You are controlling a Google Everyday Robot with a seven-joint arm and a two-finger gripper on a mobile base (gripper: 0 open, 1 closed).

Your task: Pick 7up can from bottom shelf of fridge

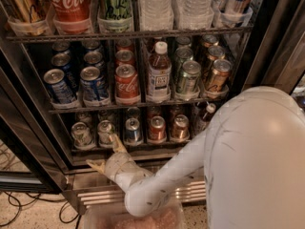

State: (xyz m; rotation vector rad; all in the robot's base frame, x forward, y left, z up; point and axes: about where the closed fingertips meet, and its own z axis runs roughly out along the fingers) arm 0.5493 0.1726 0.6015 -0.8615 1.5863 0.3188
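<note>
The fridge (pixel 33 147) stands open in front of me. Its bottom shelf (pixel 143 146) holds a front row of small cans. Two pale green-silver 7up cans (pixel 106 131) stand at the left, the other one (pixel 82 133) farther left. To the right come a blue can (pixel 132 129), two red-orange cans (pixel 156 128) and a small bottle (pixel 206 116). My gripper (pixel 106 152) is open, just below and in front of the shelf's front edge. One finger (pixel 117 143) points up beside the right 7up can. It holds nothing.
The rack above (pixel 133 104) carries Pepsi and Coca-Cola cans, a bottle and green and bronze cans. The stainless slatted base (pixel 95 194) lies under my wrist. My white arm (pixel 248 166) fills the lower right. Cables (pixel 19 209) lie on the floor at the left.
</note>
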